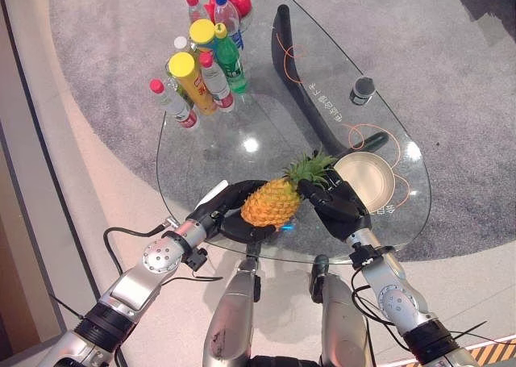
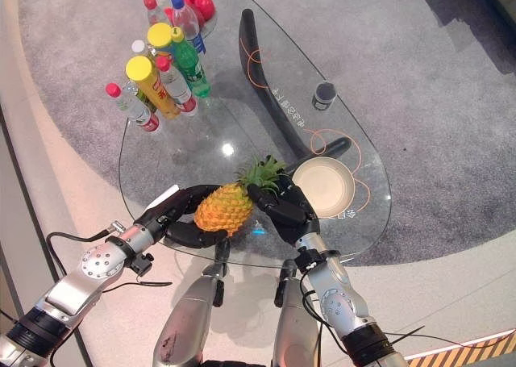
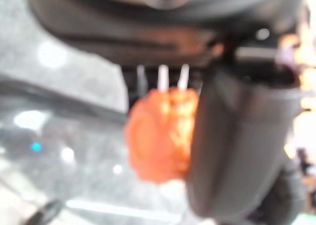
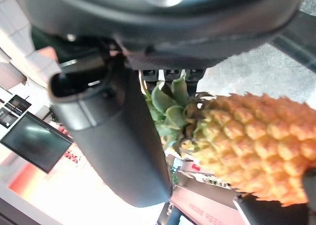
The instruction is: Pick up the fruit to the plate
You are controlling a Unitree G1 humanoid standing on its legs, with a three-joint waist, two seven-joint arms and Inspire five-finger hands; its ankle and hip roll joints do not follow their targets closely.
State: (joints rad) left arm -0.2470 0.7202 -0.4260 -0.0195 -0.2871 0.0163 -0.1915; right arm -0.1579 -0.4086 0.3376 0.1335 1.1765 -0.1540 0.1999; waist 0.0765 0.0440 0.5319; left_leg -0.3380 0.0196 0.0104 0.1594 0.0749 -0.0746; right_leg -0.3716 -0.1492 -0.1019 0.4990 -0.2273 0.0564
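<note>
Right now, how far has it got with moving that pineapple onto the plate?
About halfway, it seems. The pineapple is gripped by the left hand at its base, with the right hand still open around its leafy crown, near the front edge of the glass table. It is lifted clear of the glass. Left to do: carry it to the empty plate beside the right hand and let go.

Two silver-grey jointed arms with round metal wrist discs end in dark hands, left hand (image 1: 230,214) bearing a white thumb cover, right hand (image 1: 343,208) all black.
</note>
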